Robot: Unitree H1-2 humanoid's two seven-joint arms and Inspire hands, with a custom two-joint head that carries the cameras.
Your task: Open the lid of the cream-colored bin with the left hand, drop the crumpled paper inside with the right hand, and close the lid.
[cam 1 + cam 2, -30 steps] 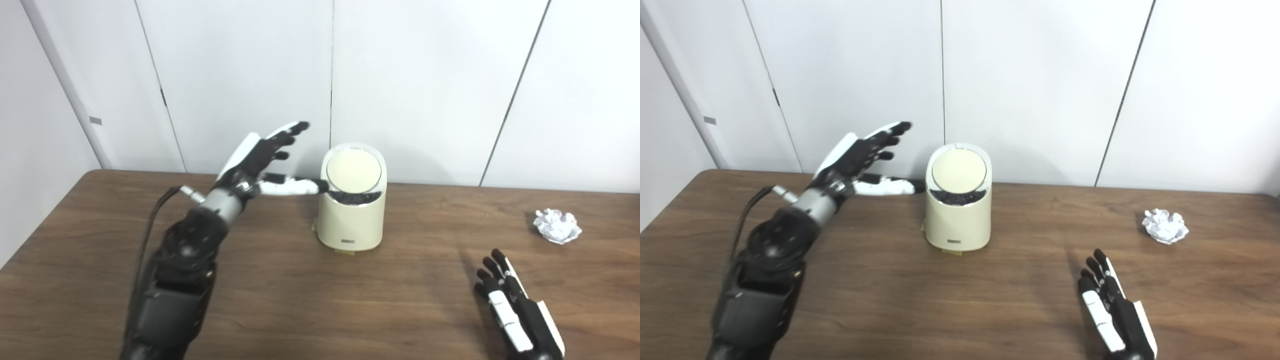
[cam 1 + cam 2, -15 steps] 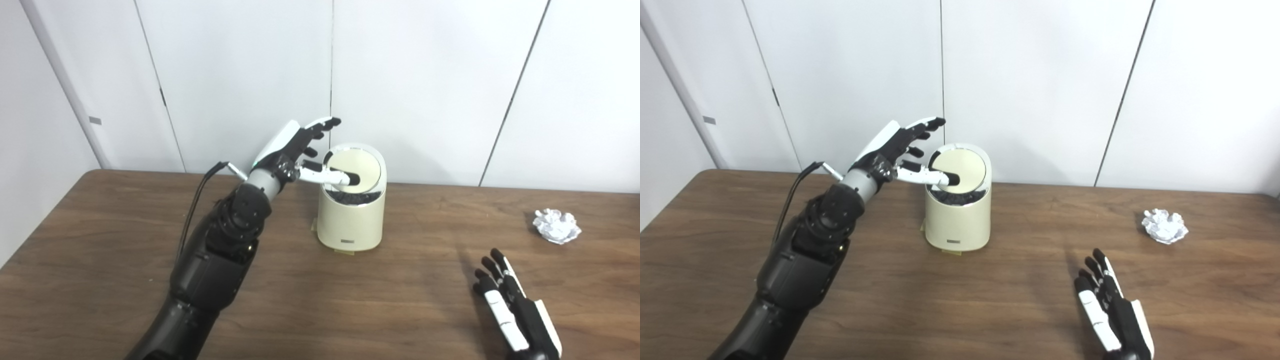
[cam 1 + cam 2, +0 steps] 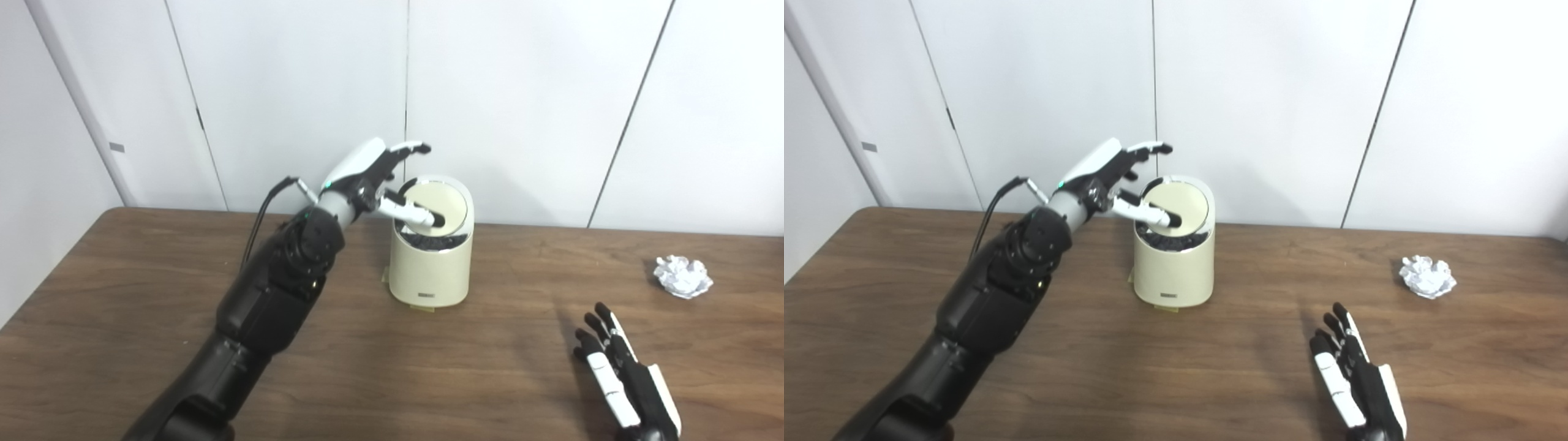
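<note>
— Since a second ago the robot's left hand (image 3: 373, 177) has swung in from the left and now sits over the small cream-coloured round bin (image 3: 432, 257); its thumb tip is down against the lower left part of the pale round tilting lid (image 3: 438, 205).

— Is it gripping anything?

— No, the fingers are spread and pointing right above the bin's top; only the thumb touches. The lid is tipped towards us, and a dark gap shows under its near edge, something black inside.

— And the bin itself?

— Same spot, at the far middle of the brown wooden table (image 3: 122, 318), close to the white panelled wall (image 3: 520, 92). A small dark label sits low on its near face.

— The paper?

— The white crumpled paper ball (image 3: 682, 276) lies untouched on the table, well to the right of the bin.

— What about the other arm?

— The right hand (image 3: 621, 373) lies low over the table at the near right, fingers straight and a little apart, holding nothing. It has drifted slightly left of where it was, and is well apart from both the paper and the bin.

— Anything else?

— A black cable (image 3: 263, 208) loops off the left wrist.
</note>
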